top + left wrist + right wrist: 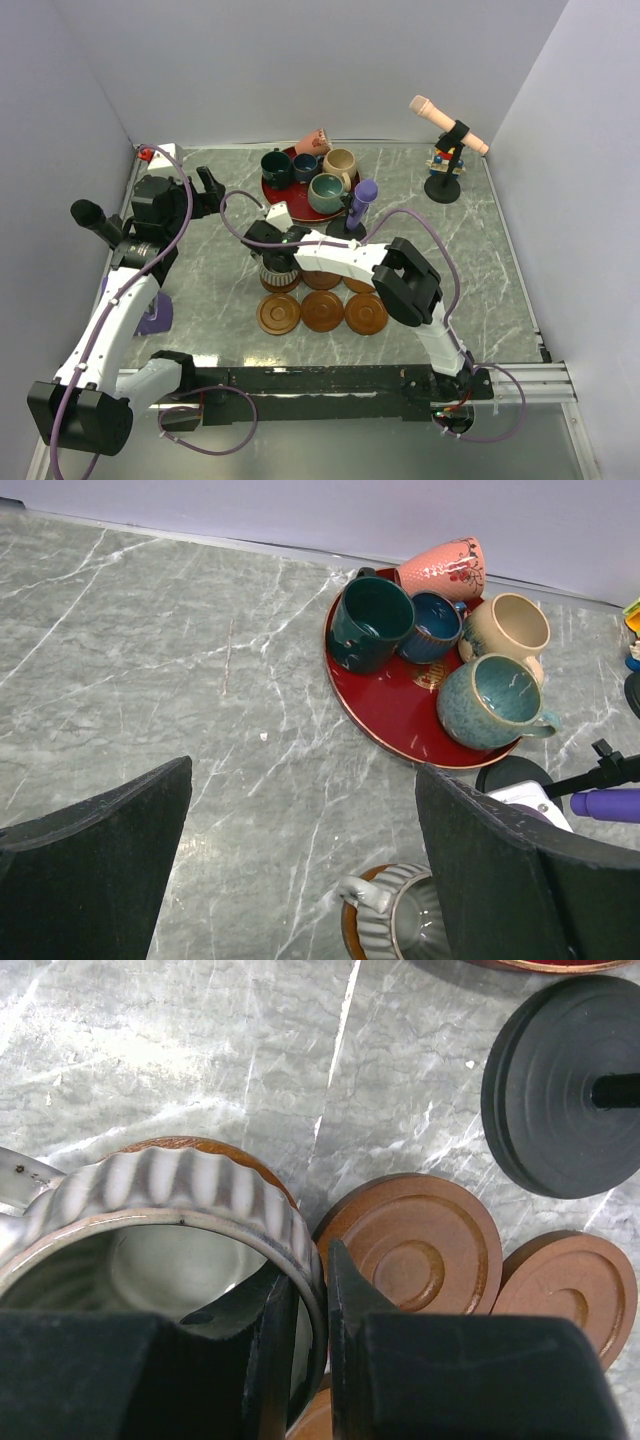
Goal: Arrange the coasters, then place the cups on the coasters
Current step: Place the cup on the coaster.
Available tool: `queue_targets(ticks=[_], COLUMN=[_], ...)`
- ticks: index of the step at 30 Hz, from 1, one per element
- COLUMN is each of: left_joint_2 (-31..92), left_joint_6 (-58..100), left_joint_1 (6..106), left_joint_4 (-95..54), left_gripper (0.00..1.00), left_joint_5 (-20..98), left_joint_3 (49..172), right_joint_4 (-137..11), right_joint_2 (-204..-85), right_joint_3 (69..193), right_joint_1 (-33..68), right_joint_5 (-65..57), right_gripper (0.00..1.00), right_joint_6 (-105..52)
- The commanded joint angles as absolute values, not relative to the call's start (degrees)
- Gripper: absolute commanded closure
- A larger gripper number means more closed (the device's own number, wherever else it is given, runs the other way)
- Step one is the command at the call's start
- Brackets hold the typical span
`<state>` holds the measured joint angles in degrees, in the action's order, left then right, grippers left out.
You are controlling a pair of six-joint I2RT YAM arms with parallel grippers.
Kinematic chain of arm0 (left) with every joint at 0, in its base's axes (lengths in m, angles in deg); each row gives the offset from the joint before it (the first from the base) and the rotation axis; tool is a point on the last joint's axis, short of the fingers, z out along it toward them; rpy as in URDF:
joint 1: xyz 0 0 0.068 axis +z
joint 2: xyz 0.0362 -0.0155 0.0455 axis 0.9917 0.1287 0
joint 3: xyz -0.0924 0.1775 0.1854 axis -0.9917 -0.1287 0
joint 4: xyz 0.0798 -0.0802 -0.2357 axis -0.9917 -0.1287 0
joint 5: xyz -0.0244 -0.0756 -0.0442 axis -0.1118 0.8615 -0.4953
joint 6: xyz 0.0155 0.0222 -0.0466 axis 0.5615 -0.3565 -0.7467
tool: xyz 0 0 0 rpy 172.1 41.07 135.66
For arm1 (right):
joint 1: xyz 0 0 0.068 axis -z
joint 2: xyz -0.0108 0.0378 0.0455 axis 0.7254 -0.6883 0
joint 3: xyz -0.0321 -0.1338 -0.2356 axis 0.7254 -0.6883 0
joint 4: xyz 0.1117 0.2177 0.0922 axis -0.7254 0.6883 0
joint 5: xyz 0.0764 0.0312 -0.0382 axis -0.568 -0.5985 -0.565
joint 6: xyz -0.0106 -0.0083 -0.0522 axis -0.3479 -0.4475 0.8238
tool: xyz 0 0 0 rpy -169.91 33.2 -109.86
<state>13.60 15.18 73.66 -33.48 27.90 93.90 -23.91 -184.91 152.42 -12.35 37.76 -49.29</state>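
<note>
Now right hand (pixel 310 1260) pinching grey ribbed cup (pixel 170 1190) rim — cup on coaster (pixel 200 1147); left hand (pixel 302 780) fingers apart

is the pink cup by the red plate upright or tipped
Tipped. The terracotta-pink ceramic cup lies on its side at the glossy red round plate's far rim, its patterned wall facing up.

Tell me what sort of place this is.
Probably a robot test cell in a lab, not a home: plain white walls box in a marble-patterned tabletop, the left arm and right arm are mounted on a rail at its edge, and a toy microphone stands as a prop.
</note>
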Motion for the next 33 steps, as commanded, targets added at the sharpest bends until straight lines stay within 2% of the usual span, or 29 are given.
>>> queue_targets(ticks=[1, 15, 27, 29, 33], left_joint_2=[13.4, 13.5, 13.7, 13.8, 13.7], left_joint_6=[15.1, 14.9, 14.9, 15.0, 14.9], left_joint_1=[74.1, 74.1, 74.1, 74.1, 74.1], left_joint_4=[-31.0, -31.0, -30.9, -30.9, -30.9], left_gripper=[0.03, 0.04, 0.04, 0.04, 0.03], left_joint_5=[28.9, 29.1, 29.5, 29.5, 29.7], left_joint_3=[94.1, 94.1, 94.1, 94.1, 94.0], right_joint_4=[-23.6, -22.9, -22.5, -22.5, -22.7], right_joint_2=[-185.2, -185.4, -185.7, -185.7, -185.5], right_joint_3=[156.5, 155.9, 156.5, 156.4, 156.4], right_joint_1=[-12.6, -12.2, -11.8, -11.7, -11.6], right_joint_5=[39.8, 39.2, 38.3, 38.1, 37.8], right_gripper=[1.00, 1.00, 0.85, 0.78, 0.75], right_joint_6=[-49.0, -48.6, -48.1, -48.1, -47.9])
